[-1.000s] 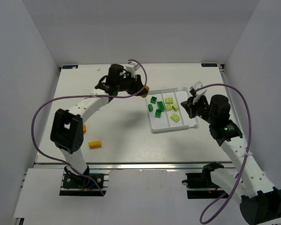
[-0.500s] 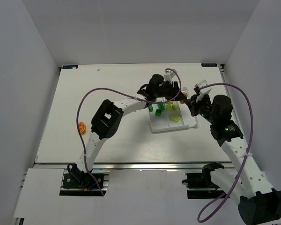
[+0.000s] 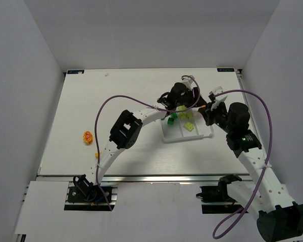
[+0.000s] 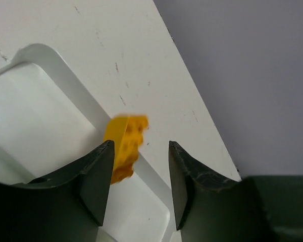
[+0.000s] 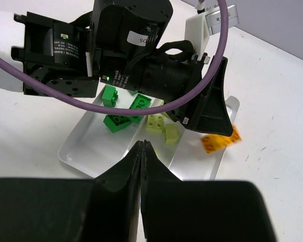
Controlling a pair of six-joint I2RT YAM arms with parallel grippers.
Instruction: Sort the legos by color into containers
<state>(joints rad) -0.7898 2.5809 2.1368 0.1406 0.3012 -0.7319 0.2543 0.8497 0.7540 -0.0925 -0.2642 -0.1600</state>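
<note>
The white tray lies right of centre, with dark green bricks in its left compartment and pale yellow-green bricks in the middle one. My left gripper is open above the tray's far right corner. An orange-yellow brick shows blurred by its left finger, loose over the tray's rim; it also shows in the right wrist view. The left gripper reaches in from the left. My right gripper is shut and empty above the tray's right end, right of the left one.
An orange object lies on the table at the left. A small yellow piece shows beside the left arm's link. The left arm and its purple cable span the table above the tray. White walls enclose the table.
My left arm swung right from the table's back middle to the tray's right end with the orange-yellow brick. Its jaws have opened and the brick has come loose. The right arm barely moved.
</note>
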